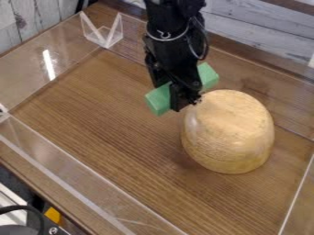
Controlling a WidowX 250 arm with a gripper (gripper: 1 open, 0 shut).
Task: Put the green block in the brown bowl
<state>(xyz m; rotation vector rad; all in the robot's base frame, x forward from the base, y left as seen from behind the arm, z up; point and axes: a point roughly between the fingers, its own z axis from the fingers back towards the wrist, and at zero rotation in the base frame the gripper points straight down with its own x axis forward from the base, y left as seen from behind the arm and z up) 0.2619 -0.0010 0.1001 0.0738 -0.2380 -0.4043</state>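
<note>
Wooden tabletop (86, 110) | tool (179, 92) pinching green block (161, 99) | beside brown bowl (230, 133)

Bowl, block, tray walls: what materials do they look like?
Bowl: looks like light wood, smooth with a slight sheen, faintly speckled grain.
Block: plain bright green, matte; plastic, foam or painted wood, can't tell.
Tray walls: clear acrylic or similar, see-through with glossy reflections.

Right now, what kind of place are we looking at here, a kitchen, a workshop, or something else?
Most likely a lab test bench, not a kitchen. A wood-grain table is fenced by a clear plastic wall, and one black gripper holds a green block beside a brown bowl.
</note>
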